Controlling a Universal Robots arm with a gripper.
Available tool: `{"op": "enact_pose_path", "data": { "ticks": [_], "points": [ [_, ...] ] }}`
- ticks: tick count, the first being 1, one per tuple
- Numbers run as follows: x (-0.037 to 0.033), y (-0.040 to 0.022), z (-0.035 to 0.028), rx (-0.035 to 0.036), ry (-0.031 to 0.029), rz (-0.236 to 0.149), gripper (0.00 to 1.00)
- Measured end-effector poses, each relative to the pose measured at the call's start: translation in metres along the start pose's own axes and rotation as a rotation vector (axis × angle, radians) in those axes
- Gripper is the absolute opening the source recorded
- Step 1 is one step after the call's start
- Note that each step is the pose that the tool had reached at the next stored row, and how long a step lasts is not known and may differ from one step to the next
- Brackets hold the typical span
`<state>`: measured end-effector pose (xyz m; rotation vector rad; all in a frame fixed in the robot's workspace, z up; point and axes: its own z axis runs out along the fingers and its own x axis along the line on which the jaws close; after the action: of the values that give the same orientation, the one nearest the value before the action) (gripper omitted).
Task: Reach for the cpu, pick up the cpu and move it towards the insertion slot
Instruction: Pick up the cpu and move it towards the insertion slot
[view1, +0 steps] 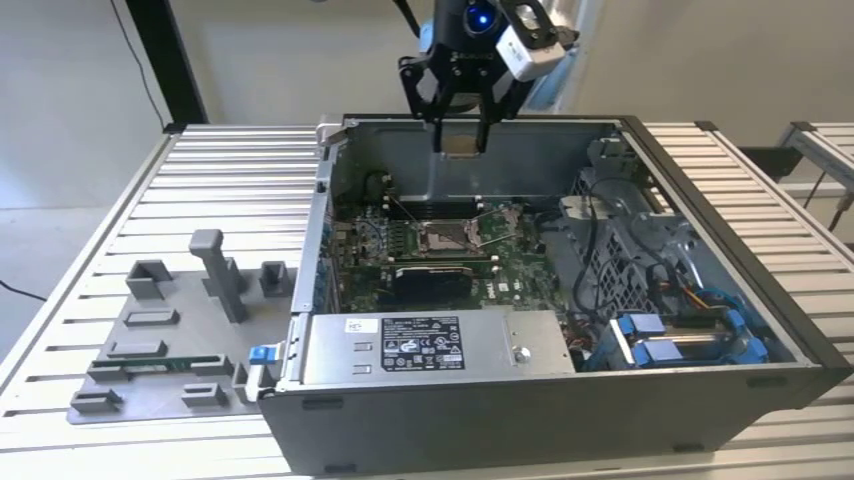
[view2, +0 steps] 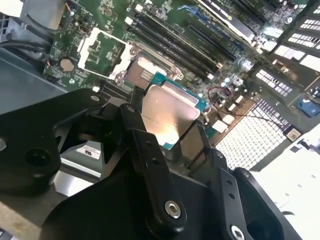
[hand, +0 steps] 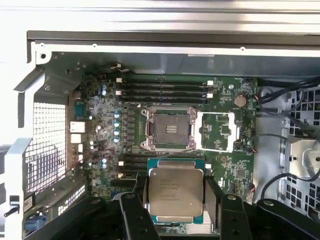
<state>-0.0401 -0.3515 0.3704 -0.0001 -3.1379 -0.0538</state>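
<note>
On the exterior view's left, a grey fixture (view1: 174, 330) lies on the slatted table (view1: 240, 160), beside the open case (view1: 561, 300). Above the case's far wall the gripper (view1: 461, 135) hangs upright, its fingers (hand: 134, 215) clamping the cpu (hand: 176, 191), well apart from the slot (view1: 447, 238) on the motherboard (hand: 110, 135). Black linkages flank the cpu in both wrist views.

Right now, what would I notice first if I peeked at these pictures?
The shiny square cpu, pinched in the black gripper high above the open computer case. Down inside, on the green board, the insertion slot sits open and bare. Grey fixture blocks stand on the table at the exterior view's left.
</note>
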Motion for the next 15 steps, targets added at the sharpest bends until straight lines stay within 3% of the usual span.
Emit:
{"op": "enact_pose_path", "data": {
  "ticks": [15],
  "points": [
    [-0.0024,0.018,0.0036,0.0,0.0,0.0,0.0]
  ]
}}
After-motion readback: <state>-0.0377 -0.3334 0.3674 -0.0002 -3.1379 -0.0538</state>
